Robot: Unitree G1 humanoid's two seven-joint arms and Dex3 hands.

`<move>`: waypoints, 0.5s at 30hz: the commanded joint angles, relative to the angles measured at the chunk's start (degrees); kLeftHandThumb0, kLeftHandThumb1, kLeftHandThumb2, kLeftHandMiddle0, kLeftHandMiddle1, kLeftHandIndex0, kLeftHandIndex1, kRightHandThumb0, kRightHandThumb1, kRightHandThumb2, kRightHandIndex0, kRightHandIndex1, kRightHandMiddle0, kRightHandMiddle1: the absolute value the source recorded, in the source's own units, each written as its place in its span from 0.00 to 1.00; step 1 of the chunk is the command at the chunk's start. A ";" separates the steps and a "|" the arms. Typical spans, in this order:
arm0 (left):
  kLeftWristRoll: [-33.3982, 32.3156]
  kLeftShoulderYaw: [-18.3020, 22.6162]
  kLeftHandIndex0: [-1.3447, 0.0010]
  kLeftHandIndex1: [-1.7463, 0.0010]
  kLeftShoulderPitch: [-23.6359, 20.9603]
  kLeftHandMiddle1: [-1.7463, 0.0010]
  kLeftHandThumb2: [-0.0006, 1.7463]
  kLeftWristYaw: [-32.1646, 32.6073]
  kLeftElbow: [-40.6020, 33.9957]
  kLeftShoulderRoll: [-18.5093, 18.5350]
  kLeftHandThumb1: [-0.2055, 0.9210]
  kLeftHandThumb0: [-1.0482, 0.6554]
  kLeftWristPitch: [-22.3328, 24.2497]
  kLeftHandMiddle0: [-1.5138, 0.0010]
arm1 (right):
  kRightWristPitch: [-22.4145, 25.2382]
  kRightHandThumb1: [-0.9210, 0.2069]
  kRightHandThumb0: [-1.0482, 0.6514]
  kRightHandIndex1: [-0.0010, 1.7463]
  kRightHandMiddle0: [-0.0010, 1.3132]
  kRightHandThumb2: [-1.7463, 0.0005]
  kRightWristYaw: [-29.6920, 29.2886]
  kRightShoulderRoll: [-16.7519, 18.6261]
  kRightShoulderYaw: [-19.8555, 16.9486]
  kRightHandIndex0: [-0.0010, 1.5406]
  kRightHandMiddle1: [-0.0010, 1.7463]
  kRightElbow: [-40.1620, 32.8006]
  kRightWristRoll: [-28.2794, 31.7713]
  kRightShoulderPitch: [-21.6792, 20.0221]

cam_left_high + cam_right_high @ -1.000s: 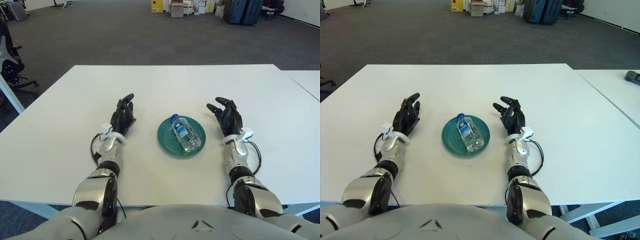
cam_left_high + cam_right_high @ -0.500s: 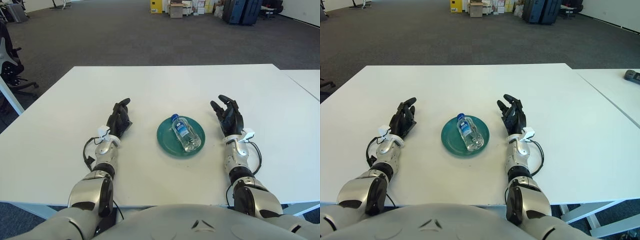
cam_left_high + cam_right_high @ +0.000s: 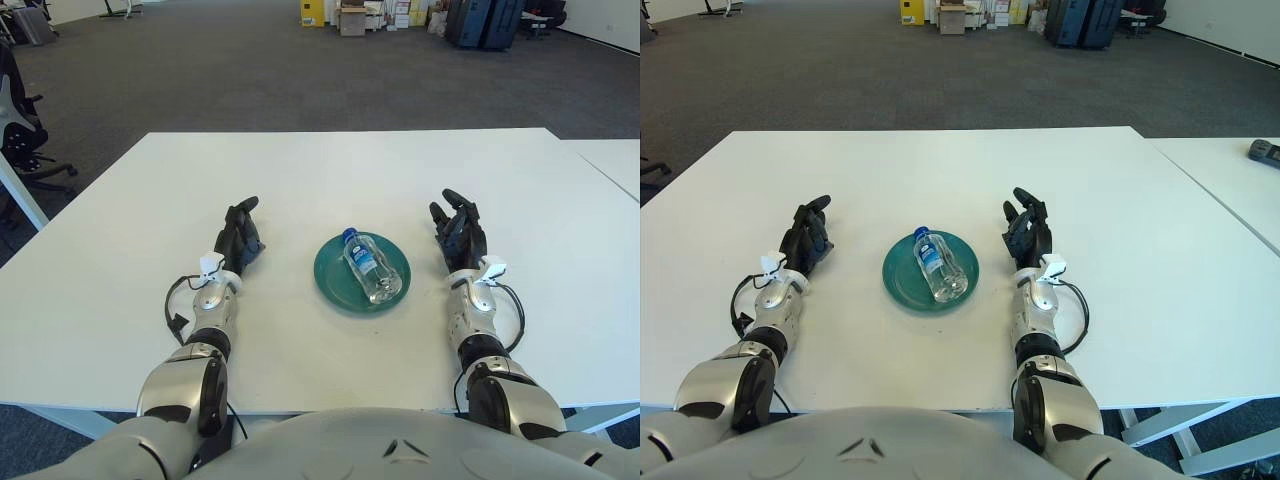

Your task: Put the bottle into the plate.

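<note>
A clear plastic bottle (image 3: 368, 265) with a blue cap and label lies on its side inside a round green plate (image 3: 334, 281) at the middle of the white table (image 3: 320, 170). My left hand (image 3: 238, 236) hovers a little above the table to the left of the plate, fingers relaxed and empty. My right hand (image 3: 456, 232) hovers to the right of the plate, fingers relaxed and empty. Neither hand touches the plate or bottle.
A second white table (image 3: 612, 160) adjoins at the right, with a dark object (image 3: 1264, 152) on it. An office chair (image 3: 18, 120) stands at the far left. Boxes and dark cases (image 3: 480, 20) stand far back on the carpet.
Both hands have drawn away from the plate, the left sliding farther left and the right easing outward, and the right hand's fingers have opened wider. The bottle and plate have not moved.
</note>
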 commanded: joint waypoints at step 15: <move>5.36 -1.74 1.00 0.54 2.17 1.00 0.56 4.92 1.84 -0.40 1.00 0.11 0.14 0.77 | 5.16 0.00 0.13 0.00 0.00 0.47 -2.16 -1.57 2.21 0.14 0.29 0.65 -2.79 4.61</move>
